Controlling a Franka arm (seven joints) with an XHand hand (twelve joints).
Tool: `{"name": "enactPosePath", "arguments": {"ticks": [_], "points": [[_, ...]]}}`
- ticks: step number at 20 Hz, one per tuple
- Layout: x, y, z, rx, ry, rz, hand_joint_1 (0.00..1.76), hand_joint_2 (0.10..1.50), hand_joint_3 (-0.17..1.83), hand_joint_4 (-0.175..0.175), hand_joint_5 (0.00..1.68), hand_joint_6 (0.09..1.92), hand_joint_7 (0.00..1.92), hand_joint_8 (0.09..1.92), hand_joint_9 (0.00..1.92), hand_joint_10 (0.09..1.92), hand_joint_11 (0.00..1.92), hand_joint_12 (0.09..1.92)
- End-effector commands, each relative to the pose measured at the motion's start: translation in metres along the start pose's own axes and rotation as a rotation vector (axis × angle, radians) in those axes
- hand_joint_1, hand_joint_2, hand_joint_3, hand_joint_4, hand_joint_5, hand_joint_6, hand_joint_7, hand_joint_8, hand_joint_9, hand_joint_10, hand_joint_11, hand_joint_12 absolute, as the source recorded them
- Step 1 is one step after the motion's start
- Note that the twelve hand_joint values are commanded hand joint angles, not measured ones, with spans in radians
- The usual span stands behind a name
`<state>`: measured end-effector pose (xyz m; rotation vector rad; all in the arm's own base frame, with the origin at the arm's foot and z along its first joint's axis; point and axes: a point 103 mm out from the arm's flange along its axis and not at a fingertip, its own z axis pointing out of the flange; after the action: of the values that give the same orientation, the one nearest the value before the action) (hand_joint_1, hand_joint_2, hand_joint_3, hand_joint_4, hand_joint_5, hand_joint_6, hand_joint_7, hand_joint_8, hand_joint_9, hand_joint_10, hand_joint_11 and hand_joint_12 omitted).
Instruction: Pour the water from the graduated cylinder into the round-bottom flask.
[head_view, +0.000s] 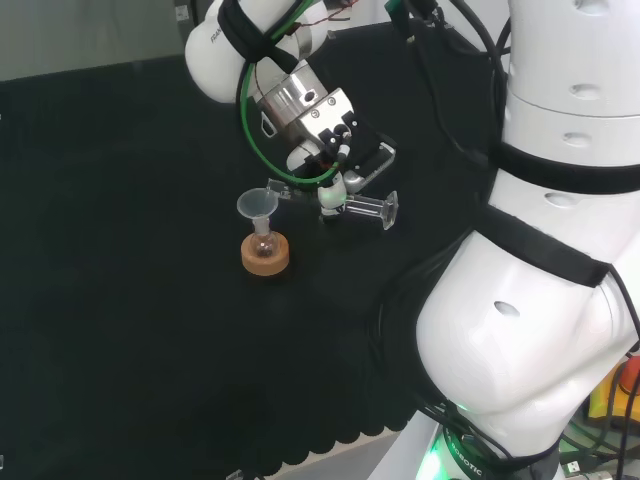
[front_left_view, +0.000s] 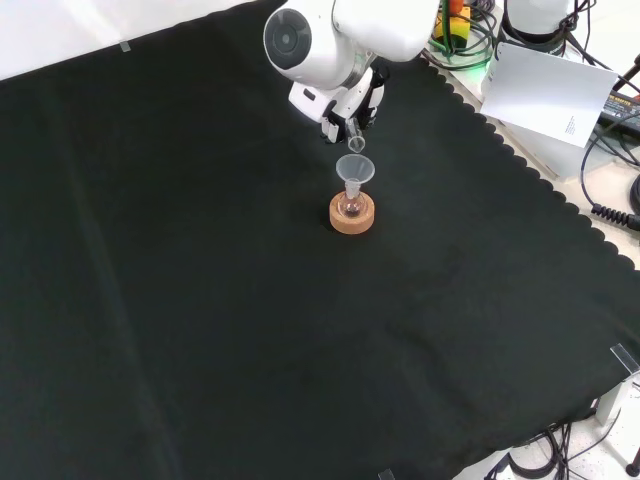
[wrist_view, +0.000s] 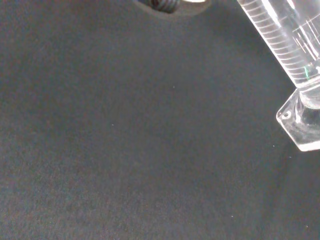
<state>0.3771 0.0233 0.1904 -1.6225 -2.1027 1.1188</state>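
Robot hand (head_view: 335, 170) around tipped graduated cylinder (head_view: 352, 206), hexagonal foot wrist-side

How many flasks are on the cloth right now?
1. A small round-bottom flask sits on the cork ring with a funnel in its neck, just left of the tipped graduated cylinder in the head view. Other clear ware could go unseen.

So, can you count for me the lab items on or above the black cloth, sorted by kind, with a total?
Graduated cylinder, tipped about level in the hand: 1
Funnel: 1
Round-bottom flask: 1
Cork ring stand: 1
Total: 4
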Motion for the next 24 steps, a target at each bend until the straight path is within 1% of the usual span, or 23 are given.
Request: {"name": "enactPosePath", "arguments": {"ticks": [1, 5, 11, 20, 24], "points": [[0.009, 0.001, -0.007, 0.035, -0.044, 0.042, 1.26, 1.11, 0.00, -0.175, 0.97, 1.00, 1.00, 1.00, 1.44, 0.09, 1.16, 0.83], [0.011, 0.001, -0.010, 0.056, -0.063, 0.065, 1.26, 1.11, 0.00, -0.175, 0.97, 1.00, 1.01, 0.99, 1.44, 0.09, 1.16, 0.83], [0.011, -0.001, -0.014, 0.077, -0.078, 0.074, 1.26, 1.11, 0.00, -0.175, 0.97, 1.00, 1.01, 0.99, 1.44, 0.09, 1.16, 0.83], [0.010, -0.005, -0.018, 0.085, -0.104, 0.082, 1.26, 1.11, 0.00, -0.175, 0.97, 1.00, 1.01, 0.99, 1.44, 0.09, 1.16, 0.83], [0.012, -0.006, -0.020, 0.090, -0.127, 0.093, 1.26, 1.11, 0.00, -0.175, 0.97, 1.00, 1.01, 0.99, 1.44, 0.09, 1.16, 0.83]]}}
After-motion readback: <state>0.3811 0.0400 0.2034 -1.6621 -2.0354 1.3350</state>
